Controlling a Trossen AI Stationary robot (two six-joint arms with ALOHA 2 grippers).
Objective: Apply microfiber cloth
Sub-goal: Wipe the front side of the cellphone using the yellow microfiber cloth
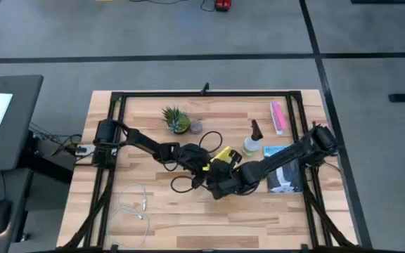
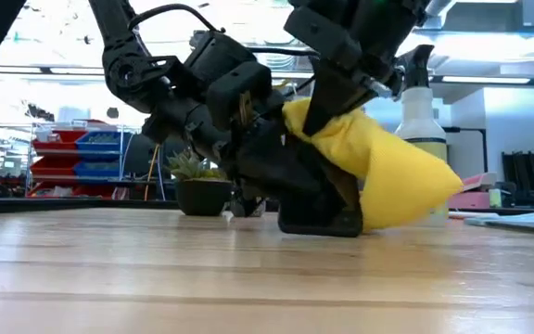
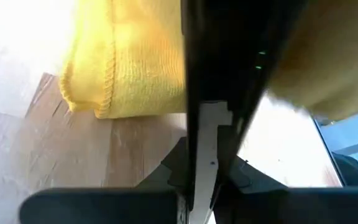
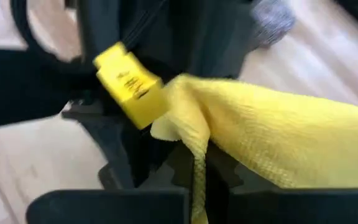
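Note:
The bright yellow microfiber cloth (image 2: 387, 167) hangs at mid-table, draped against a thin black phone (image 3: 216, 74) that the left wrist view shows edge-on, with cloth on both sides of it. My left gripper (image 1: 206, 172) comes from the table's left and is shut on the phone. My right gripper (image 1: 225, 184) comes from the right and is shut on the cloth (image 4: 278, 137). In the low view both grippers crowd together just above the table, and the phone's lower part is lost in the dark mass. My left gripper has the phone between its two fingers, at the near end of its pale narrow edge (image 3: 205, 162). The phone stands edge-on and runs straight away from the fingers. Whether it rests on the table is hidden by the grippers. My right gripper pinches a bunched fold of the cloth (image 4: 194, 155) between its two fingers; several layers seem gathered there. It comes slanting down from above. The cloth spreads slack from the fingers and hangs with its lower end (image 2: 434, 190) close above the table.
A small potted plant (image 1: 176, 119) and a grey lump (image 1: 196, 127) stand at the back. A spray bottle (image 1: 252, 144), a pink packet (image 1: 278, 116) and a blue-and-black flat item (image 1: 284, 172) lie to the right. A white cable (image 1: 133, 207) lies near left.

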